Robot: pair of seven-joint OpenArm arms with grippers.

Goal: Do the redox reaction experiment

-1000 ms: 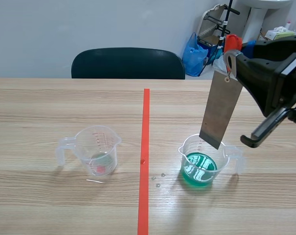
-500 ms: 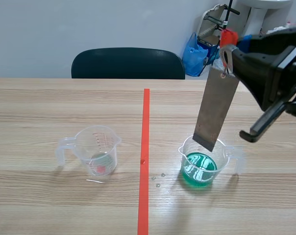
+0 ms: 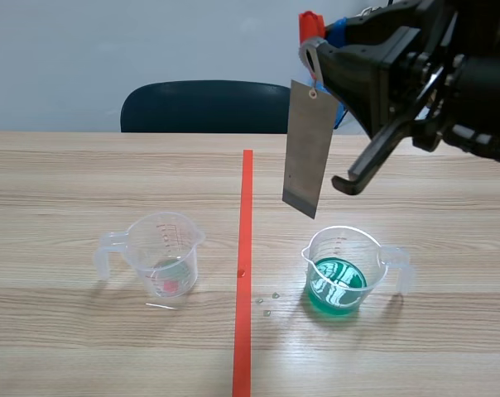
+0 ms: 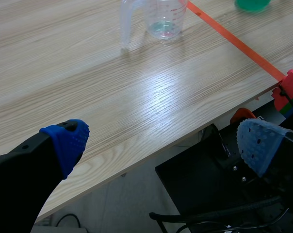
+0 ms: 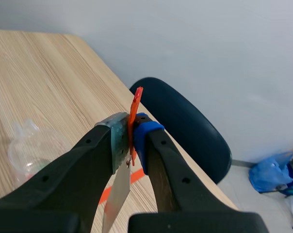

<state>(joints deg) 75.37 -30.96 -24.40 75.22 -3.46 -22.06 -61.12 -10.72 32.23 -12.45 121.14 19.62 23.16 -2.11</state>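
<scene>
A grey metal plate (image 3: 307, 149) hangs from a red tab (image 3: 309, 20), and my right gripper (image 3: 316, 56) is shut on that tab, high above the table. The plate's lower end is clear of the beaker of green liquid (image 3: 344, 270), above it and slightly to its left. In the right wrist view the red tab (image 5: 135, 110) sits pinched between the pads of my right gripper (image 5: 132, 130), and the plate (image 5: 116, 196) dangles below. A clear beaker (image 3: 161, 252) with a little liquid stands left of the red tape line. My left gripper (image 4: 161, 143) is open over the table's front edge.
A dark chair (image 3: 216, 107) stands behind the table's far edge. A few drops (image 3: 268, 303) lie on the wood between the tape line and the green beaker. In the left wrist view the clear beaker (image 4: 161, 17) stands well ahead of the gripper.
My right gripper has risen and moved left with the plate. The plate's lower end has moved away from above the green beaker and now hangs nearer the tape line.
</scene>
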